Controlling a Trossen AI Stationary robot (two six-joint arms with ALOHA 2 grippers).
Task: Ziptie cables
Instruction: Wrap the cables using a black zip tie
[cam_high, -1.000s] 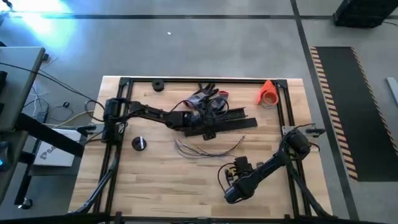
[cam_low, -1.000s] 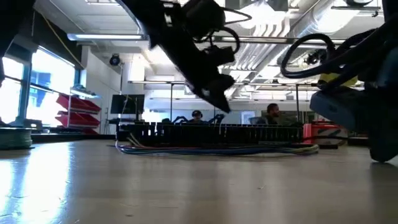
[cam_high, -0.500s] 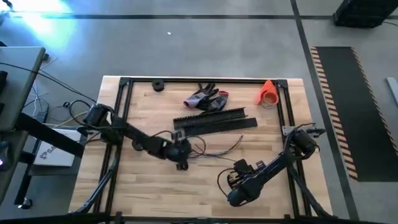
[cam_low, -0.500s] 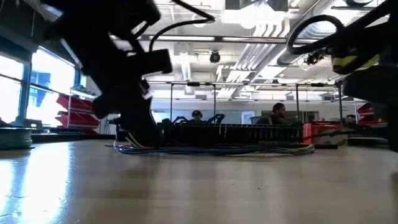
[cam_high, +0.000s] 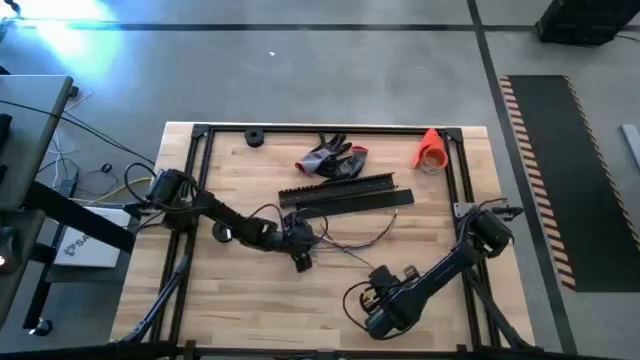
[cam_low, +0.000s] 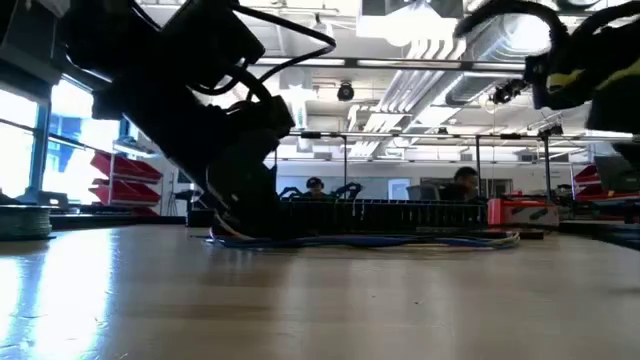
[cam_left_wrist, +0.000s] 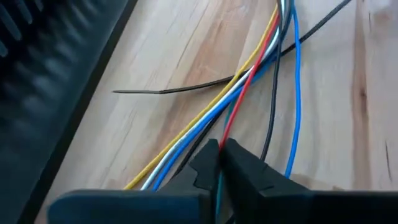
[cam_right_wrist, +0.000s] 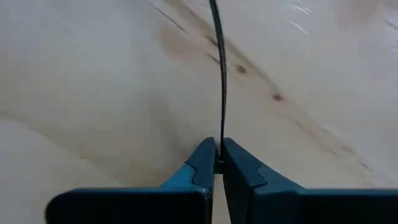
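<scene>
Cables (cam_high: 345, 243) nipped at mid-bench (cam_high: 250, 300), dragged slightly since half a second ago.
Left pincer (cam_left_wrist: 219, 151) is clamped on them; right pincer (cam_right_wrist: 218, 154), now nearer the front edge, pinches a thin black zip tie (cam_right_wrist: 221, 93).

Grey concrete floor (cam_high: 330, 70) surrounds a pale wooden table (cam_high: 250, 290), with a black-and-orange hazard-striped mat (cam_high: 570, 170) on one side. Across the table, an open workshop: bright windows (cam_low: 60, 140), red bins (cam_low: 125, 175), ceiling pipes and strip lights (cam_low: 420, 45), and two people seated at desks (cam_low: 465, 180) in the distance
</scene>
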